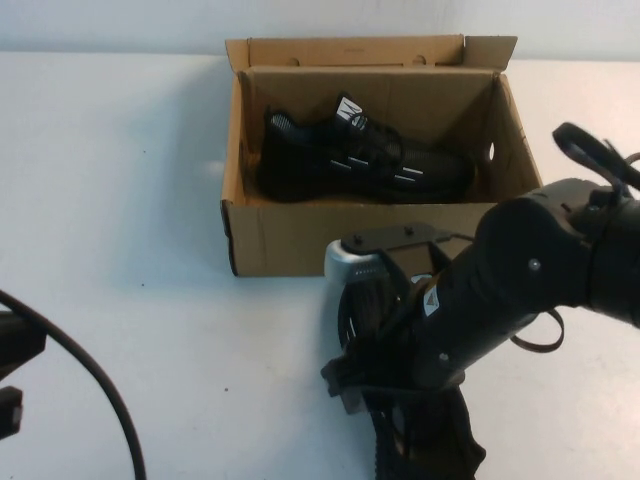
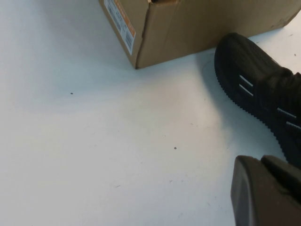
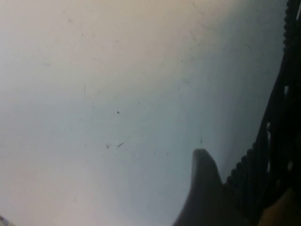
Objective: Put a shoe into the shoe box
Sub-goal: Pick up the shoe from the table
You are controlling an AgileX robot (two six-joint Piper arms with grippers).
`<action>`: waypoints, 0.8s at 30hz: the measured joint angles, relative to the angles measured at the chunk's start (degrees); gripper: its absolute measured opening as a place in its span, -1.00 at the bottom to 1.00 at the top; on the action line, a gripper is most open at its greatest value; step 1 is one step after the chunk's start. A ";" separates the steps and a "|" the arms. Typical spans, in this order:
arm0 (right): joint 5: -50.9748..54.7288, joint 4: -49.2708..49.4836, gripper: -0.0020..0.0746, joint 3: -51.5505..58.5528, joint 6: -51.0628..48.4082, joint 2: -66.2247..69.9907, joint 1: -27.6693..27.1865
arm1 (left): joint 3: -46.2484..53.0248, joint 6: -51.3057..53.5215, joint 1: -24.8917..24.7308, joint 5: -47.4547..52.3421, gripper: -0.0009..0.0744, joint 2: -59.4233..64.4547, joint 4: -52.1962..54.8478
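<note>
The brown cardboard shoe box (image 1: 300, 235) stands open at the back centre, with one black mesh sneaker (image 1: 360, 155) lying inside it. A look-alike shoe (image 1: 425, 445) lies in front of the box, mostly under my right arm. My right gripper (image 1: 400, 395) is down over it. In the right wrist view one finger (image 3: 202, 183) lies against the shoe's ridged sole (image 3: 273, 141), and the other finger is hidden. My left gripper (image 2: 265, 165) is shut and empty, high over the table at the near left. Its view shows the box corner (image 2: 141, 42) and the outer shoe (image 2: 258, 89).
A black cable (image 1: 90, 385) curves across the near left by the left arm (image 1: 12, 375). White table (image 1: 120, 200) spreads to the left of the box. A printed label (image 2: 120, 23) is on the box end.
</note>
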 joint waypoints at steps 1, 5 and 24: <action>-0.51 0.08 0.00 0.00 0.51 0.82 0.00 | 0.00 0.00 0.00 0.00 -0.99 0.00 0.00; -1.38 -0.06 -0.02 0.00 1.55 4.00 0.00 | 0.00 0.00 0.00 0.00 -0.99 0.00 0.00; 1.25 -7.15 -0.96 -0.14 -4.27 -1.54 1.08 | -0.09 0.00 0.00 -0.55 -0.99 0.00 -4.04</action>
